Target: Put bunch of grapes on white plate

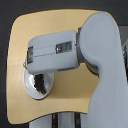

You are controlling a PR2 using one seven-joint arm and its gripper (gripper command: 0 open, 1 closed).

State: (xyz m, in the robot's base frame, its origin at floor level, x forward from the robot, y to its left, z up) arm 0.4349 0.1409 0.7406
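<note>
The white plate (31,93) lies on the wooden table toward the exterior view's left, partly covered by the arm. The bunch of grapes (40,83), dark purple-black, rests on the plate just below the arm's end. My gripper (31,68) sits at the left end of the grey forearm, directly above the plate's upper rim and the top of the grapes. Its fingers are mostly hidden under the wrist housing, so whether they are open or shut does not show.
The round-cornered wooden table (30,35) fills the view. My large grey upper arm (102,45) crosses the right side and hides the table there. Dark floor surrounds the table edges.
</note>
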